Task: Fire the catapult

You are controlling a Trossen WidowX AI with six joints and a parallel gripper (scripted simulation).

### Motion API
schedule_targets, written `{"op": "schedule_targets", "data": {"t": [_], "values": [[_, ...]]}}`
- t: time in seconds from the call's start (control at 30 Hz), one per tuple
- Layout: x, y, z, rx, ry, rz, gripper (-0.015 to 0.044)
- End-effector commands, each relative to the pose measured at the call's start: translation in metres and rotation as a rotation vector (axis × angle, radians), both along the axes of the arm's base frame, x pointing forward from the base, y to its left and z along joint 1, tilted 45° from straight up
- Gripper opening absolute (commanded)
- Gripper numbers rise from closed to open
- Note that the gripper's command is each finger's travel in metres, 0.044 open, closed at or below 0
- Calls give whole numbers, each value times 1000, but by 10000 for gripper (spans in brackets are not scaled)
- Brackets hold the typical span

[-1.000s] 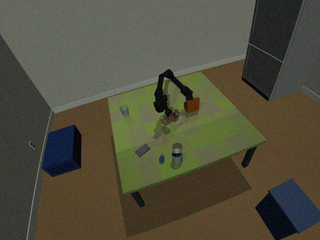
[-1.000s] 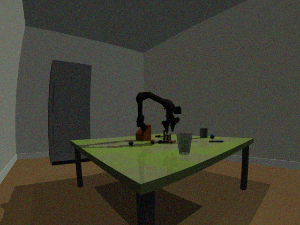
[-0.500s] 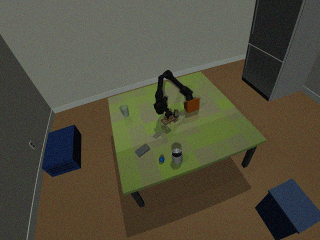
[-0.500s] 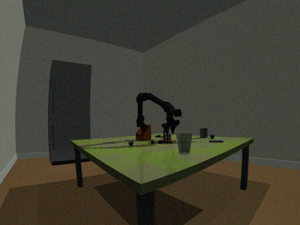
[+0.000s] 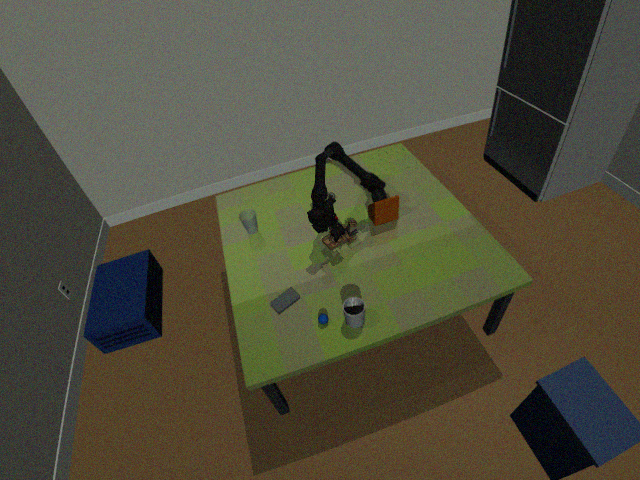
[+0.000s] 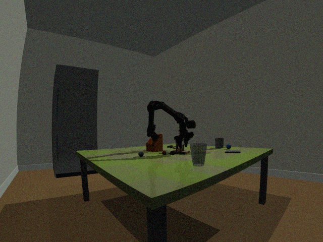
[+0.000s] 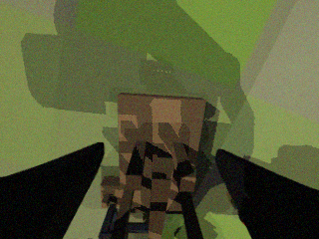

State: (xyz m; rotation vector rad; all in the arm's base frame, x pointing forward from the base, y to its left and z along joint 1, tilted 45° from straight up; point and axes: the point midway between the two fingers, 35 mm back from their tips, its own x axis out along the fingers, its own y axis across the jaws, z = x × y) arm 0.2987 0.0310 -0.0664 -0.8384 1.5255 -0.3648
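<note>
Catapult: a small brown wooden frame on a flat base, at the centre of the top view and lower centre of the wrist view. The black gripper stands over it, fingers wide, one to either side in the wrist view, nothing held.

Balls: three noted. A small red ball lies beside the catapult, left of it in the exterior view; a grey ball lies farther left there; a blue ball lies at lower centre of the top view, just beside the white mug. Which is meant for loading cannot be told; red is the likeliest by position. No loaded ball can be made out.

Handling, as judged: catapult light and rigid, its base prone to skid or twist. For aiming, grip the opposite long edges of the base, low and square, clear of the throwing arm, which may trip if brushed. Ball probably light, hard and ready to roll; take it across its middle with mild pressure. Mug best left untouched.
</note>
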Motion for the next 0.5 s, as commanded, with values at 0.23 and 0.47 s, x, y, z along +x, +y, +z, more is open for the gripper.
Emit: {"op": "schedule_targets", "data": {"t": [0.23,0.47], "values": [[-3,-11,-11,-11,12,6,440],[-1,-9,-9,-3,2,-1,282]]}}
